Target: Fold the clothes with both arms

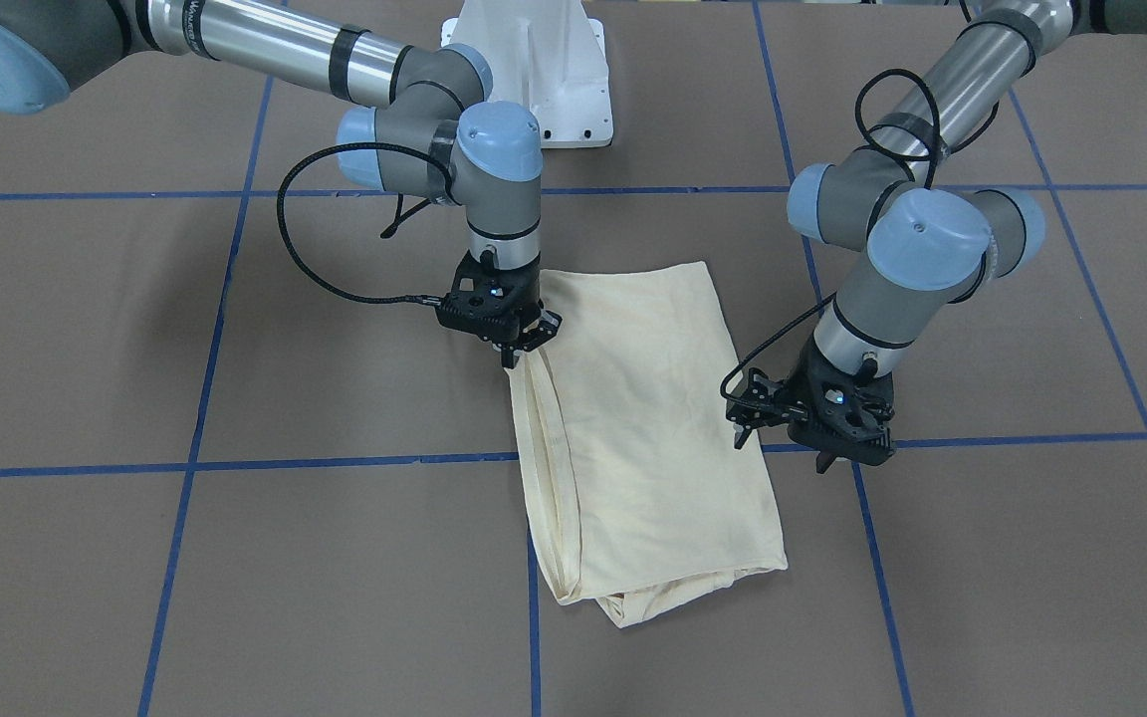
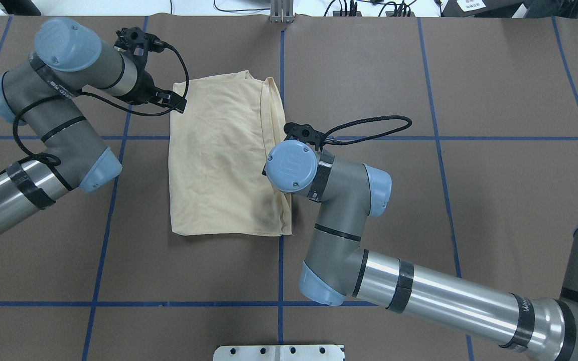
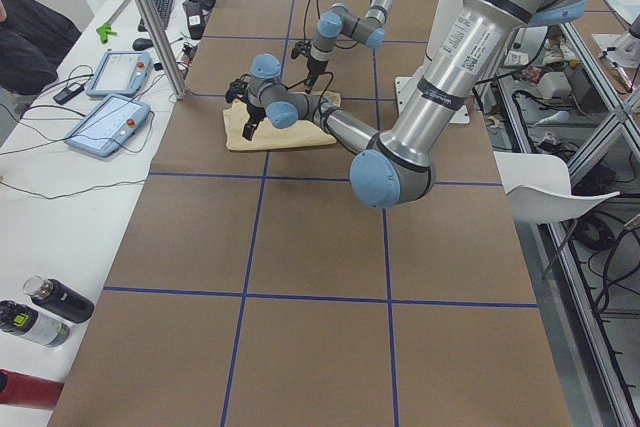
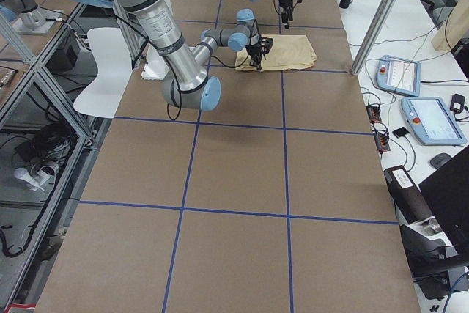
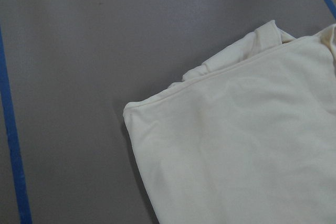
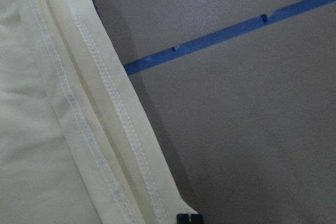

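- T-shirt (image 1: 633, 418) is lying folded into a long panel on the counter (image 1: 235, 558), its long axis running away from the robot.
- Right gripper (image 1: 514, 351) is sitting right at the stitched long edge, the nearer arm; I cannot tell its opening.
- Left gripper (image 1: 825, 453) is hovering just off the opposite side's far corner, clear of the cloth; it is fully open.
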`<state>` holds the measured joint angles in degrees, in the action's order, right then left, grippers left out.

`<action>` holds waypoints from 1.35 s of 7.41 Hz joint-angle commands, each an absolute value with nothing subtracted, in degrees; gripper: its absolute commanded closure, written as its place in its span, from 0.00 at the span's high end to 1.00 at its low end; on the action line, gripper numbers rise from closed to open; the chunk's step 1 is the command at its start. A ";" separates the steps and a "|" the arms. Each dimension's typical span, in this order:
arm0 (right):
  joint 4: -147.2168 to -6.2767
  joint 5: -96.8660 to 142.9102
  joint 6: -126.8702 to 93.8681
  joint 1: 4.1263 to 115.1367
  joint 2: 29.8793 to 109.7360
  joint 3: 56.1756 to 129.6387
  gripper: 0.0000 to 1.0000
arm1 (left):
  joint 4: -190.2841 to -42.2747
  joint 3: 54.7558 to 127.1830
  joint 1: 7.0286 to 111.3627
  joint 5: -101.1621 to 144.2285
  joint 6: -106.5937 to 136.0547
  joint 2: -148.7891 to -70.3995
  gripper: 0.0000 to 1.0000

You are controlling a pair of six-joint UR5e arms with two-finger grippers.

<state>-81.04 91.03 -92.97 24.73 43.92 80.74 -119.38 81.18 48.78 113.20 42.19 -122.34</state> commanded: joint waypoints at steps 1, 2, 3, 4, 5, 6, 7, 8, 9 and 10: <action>-81.47 91.49 -93.34 24.78 47.08 86.17 0.00 | -119.36 81.21 48.78 113.20 42.19 -122.34 1.00; -81.47 91.49 -93.34 24.70 53.37 93.09 0.00 | -119.44 81.21 48.78 113.20 42.19 -122.34 1.00; -81.56 91.15 -93.43 23.65 58.48 99.08 0.00 | -119.44 81.21 48.69 113.20 42.19 -122.34 1.00; -81.48 90.79 -93.43 22.51 61.14 101.66 0.00 | -119.44 81.21 48.69 113.20 42.19 -122.34 1.00; -81.47 90.09 -93.43 22.07 61.43 101.78 0.17 | -119.44 81.21 48.69 113.20 42.19 -122.34 1.00; -81.47 89.57 -92.82 21.36 61.09 101.69 0.99 | -119.44 81.21 48.69 113.20 42.19 -122.34 1.00; -81.56 89.30 -92.29 21.01 60.30 100.91 1.00 | -119.27 81.91 48.69 113.20 42.19 -122.08 1.00; -81.82 89.38 -89.85 21.09 58.03 100.29 1.00 | -119.18 83.39 48.60 113.29 42.19 -120.86 1.00; -81.83 89.38 -89.74 21.09 55.75 97.50 1.00 | -118.83 84.28 48.52 113.29 42.27 -120.59 1.00; -81.65 89.30 -88.26 21.09 53.90 94.16 1.00 | -118.83 84.29 48.52 113.81 42.19 -120.32 1.00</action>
<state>-81.74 89.37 -89.73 21.13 56.34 97.67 -118.96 83.78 48.56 113.40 42.23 -120.78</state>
